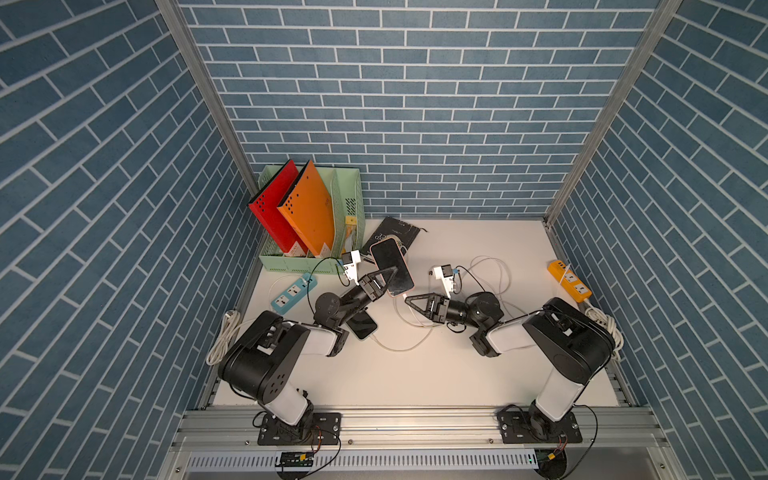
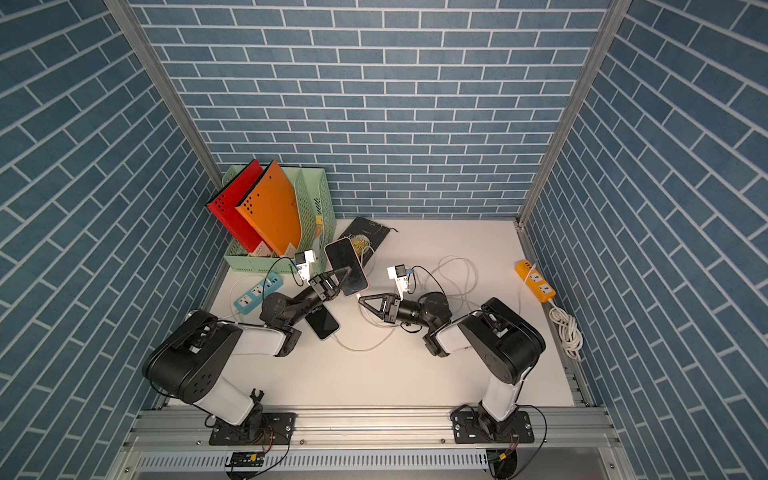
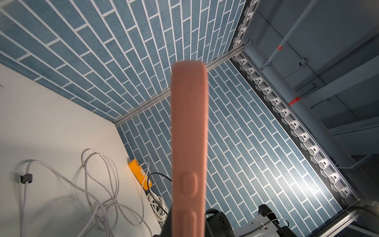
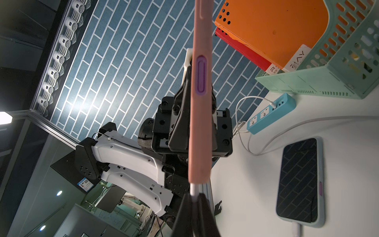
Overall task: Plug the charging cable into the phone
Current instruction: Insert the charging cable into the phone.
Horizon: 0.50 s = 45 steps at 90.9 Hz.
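Note:
The pink-cased phone (image 1: 388, 253) (image 2: 340, 253) hangs above the table with its dark screen up, and my left gripper (image 1: 395, 271) (image 2: 347, 270) is shut on its side. In the left wrist view its pink edge (image 3: 189, 133) fills the middle. My right gripper (image 1: 408, 299) (image 2: 361, 299) (image 4: 194, 198) is shut on the white plug (image 4: 193, 188) of the charging cable (image 1: 395, 309). The plug touches the phone's lower end (image 4: 200, 174); I cannot tell how deep it sits. The left fingers (image 4: 180, 123) clamp the phone halfway along.
A second phone (image 1: 360, 325) (image 4: 298, 180) in a pale case lies on the table under the left arm with a cable in it. Nearby are a blue power strip (image 1: 293, 293), an orange power strip (image 1: 568, 279), a green file rack (image 1: 307, 266), a black notebook (image 1: 390, 230) and loose white cable loops (image 1: 490, 270).

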### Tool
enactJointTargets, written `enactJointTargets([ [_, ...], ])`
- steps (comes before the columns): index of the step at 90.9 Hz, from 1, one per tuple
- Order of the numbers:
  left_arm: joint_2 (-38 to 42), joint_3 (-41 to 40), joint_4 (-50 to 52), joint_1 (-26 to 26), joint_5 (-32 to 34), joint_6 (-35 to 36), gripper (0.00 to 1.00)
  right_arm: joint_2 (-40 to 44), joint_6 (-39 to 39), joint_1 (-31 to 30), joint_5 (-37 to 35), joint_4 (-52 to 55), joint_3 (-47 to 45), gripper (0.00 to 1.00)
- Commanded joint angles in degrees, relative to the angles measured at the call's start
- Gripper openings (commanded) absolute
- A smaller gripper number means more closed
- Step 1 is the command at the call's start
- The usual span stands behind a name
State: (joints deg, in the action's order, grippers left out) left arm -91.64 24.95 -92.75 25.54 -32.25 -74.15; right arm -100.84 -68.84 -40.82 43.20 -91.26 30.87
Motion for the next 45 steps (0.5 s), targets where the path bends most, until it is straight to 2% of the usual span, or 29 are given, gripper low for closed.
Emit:
enactJointTargets([
  [1,0.0,0.1,-14.3,0.8,-5.2,0.7,0.00,-0.7,-0.6,1.0,-4.9,-14.5,3.7,0.00],
  [39,-0.1,0.2,-14.3,0.8,-5.5,0.7,0.00,-2.0,-1.4,1.7,-5.2,-14.5,6.4,0.00],
  [45,0.0,0.2,-14.3,0.8,-5.5,0.7,0.00,-2.2,-1.6,2.0,-4.9,-14.4,6.4,0.12],
])
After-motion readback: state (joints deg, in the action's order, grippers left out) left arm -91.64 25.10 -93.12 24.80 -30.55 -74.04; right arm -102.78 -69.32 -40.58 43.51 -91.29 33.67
